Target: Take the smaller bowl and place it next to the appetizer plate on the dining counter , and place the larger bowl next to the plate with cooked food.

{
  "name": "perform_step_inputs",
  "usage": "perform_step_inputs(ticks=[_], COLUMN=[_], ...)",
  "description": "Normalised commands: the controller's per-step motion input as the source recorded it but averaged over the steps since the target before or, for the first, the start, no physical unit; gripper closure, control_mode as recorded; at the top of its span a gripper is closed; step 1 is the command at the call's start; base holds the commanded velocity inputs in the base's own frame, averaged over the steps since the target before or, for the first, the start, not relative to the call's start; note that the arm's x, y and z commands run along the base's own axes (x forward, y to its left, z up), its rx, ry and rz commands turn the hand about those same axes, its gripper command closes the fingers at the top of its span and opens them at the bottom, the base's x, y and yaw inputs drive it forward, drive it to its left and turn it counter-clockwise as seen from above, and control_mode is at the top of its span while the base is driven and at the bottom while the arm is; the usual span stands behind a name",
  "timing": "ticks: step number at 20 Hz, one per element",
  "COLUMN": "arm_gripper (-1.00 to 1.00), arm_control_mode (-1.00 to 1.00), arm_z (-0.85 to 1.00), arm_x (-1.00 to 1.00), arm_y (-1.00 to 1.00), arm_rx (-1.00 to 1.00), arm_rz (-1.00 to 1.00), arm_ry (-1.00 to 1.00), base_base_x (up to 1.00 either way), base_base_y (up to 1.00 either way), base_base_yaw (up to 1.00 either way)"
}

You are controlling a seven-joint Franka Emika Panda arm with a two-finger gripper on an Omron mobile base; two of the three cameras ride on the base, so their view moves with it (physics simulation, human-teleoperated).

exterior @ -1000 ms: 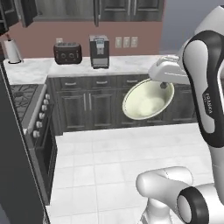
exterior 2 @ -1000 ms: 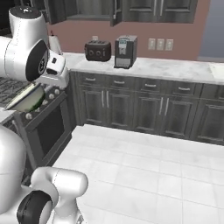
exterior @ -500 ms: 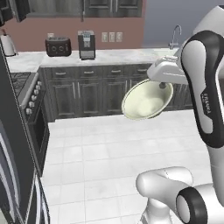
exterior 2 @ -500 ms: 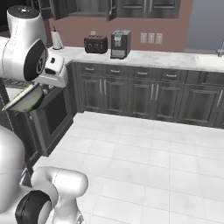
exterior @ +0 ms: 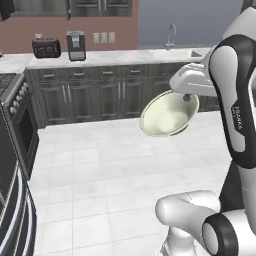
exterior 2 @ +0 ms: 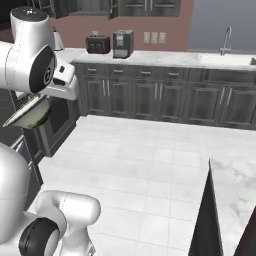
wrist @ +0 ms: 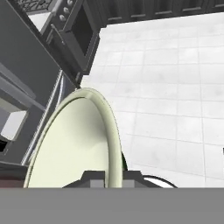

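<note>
Swung rightward with the driving base since before, bringing sink and white marble tabletop [exterior 2: 235, 185] corner into sight; small cream-white shallow bowl [exterior: 169, 116] carried mid-air, tilted, pinched at its rim by gripper [exterior: 186, 97] for transport toward dining side

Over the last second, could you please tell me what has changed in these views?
The base has turned: the toaster and coffee machine slid left in both base views, and the sink faucet and a corner of the dining counter came into view. The hand still holds the smaller bowl, tilted as before.
</note>
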Motion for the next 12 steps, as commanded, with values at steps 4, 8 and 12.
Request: perform_step_inputs(ticks=[4, 8, 12], arm_gripper=[1.00, 1.00, 1.00], arm_control_mode=[1.00, 1.00, 1.00], arm_z=[0.00, 0.00, 0.00], arm_x=[0.00, 0.00, 0.00], arm_y=[0.00, 0.00, 0.00], arm_rx=[0.00, 0.00, 0.00], arm_rz=[0.00, 0.00, 0.00], arm_ry=[0.00, 0.00, 0.00], base_base_x=[-1.00, -1.00, -1.00], base_base_y=[-0.34, -0.23, -0.14], base_base_yaw=[-0.07, -0.02, 0.00])
